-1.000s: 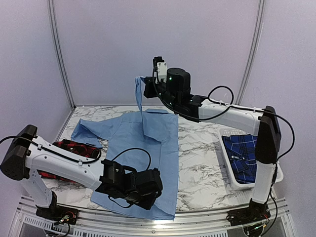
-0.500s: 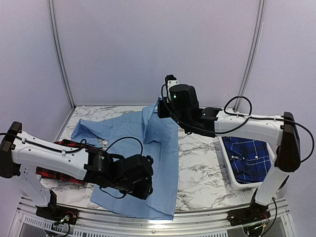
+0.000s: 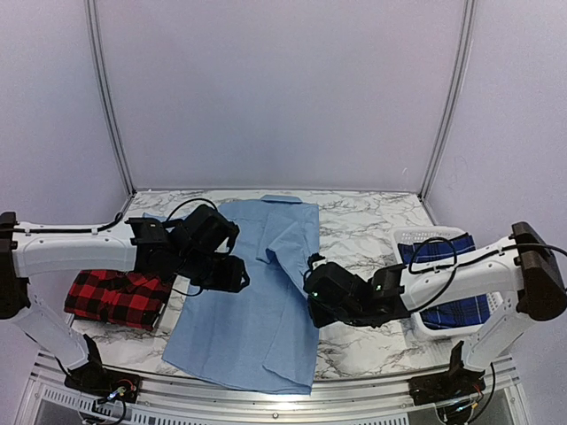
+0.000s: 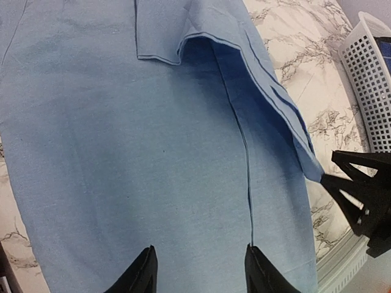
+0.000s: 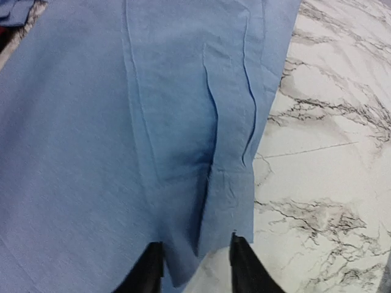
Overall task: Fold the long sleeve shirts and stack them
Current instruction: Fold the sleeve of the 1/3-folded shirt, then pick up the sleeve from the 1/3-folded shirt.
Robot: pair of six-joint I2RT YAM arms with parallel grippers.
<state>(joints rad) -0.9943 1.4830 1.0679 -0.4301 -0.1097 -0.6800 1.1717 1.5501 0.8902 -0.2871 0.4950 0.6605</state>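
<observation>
The light blue shirt (image 3: pixel 257 301) lies spread flat in the middle of the marble table (image 3: pixel 372 221), collar at the far end, with one sleeve (image 3: pixel 292 239) folded in along its right side. The left gripper (image 4: pixel 200 262) hovers over the shirt's body, its fingers apart with nothing between them. The right gripper (image 5: pixel 195 256) sits low at the shirt's right edge, its fingers apart on either side of the cuff (image 5: pixel 229 207) and not pinching it. A folded red check shirt (image 3: pixel 115 297) lies at the table's left. A dark blue plaid shirt (image 3: pixel 461 310) rests in the white basket (image 3: pixel 412 239) at the right.
</observation>
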